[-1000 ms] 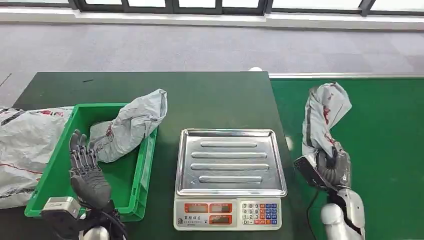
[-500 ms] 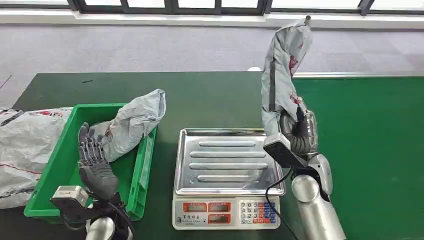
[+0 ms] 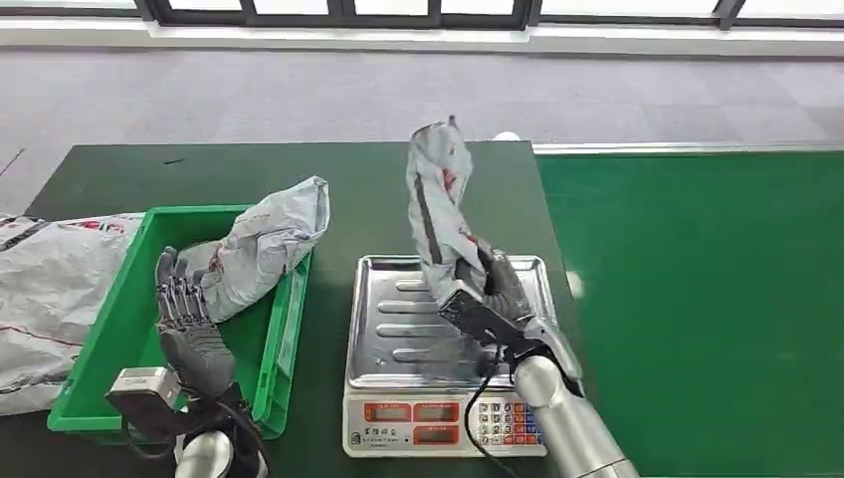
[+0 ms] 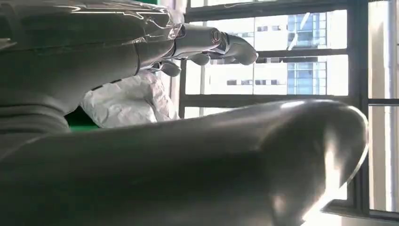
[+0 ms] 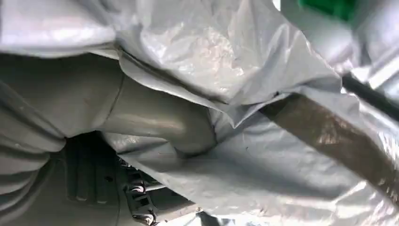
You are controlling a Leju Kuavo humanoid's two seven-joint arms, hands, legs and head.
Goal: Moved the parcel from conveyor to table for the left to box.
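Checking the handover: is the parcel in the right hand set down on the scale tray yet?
Not yet: the right hand grips the parcel upright over the scale tray.

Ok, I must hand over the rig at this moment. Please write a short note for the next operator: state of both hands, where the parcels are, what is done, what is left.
Right hand: grips a grey parcel by its lower end, holding it upright over the scale's steel tray. It is off the green conveyor.
Left hand: holds nothing, fingers apart, over the green box.
Another grey parcel lies in the box, one end over its rim. A large grey bag lies left of the box.
Done: parcel taken from the conveyor.
Left: set it down, then the left hand boxes it.
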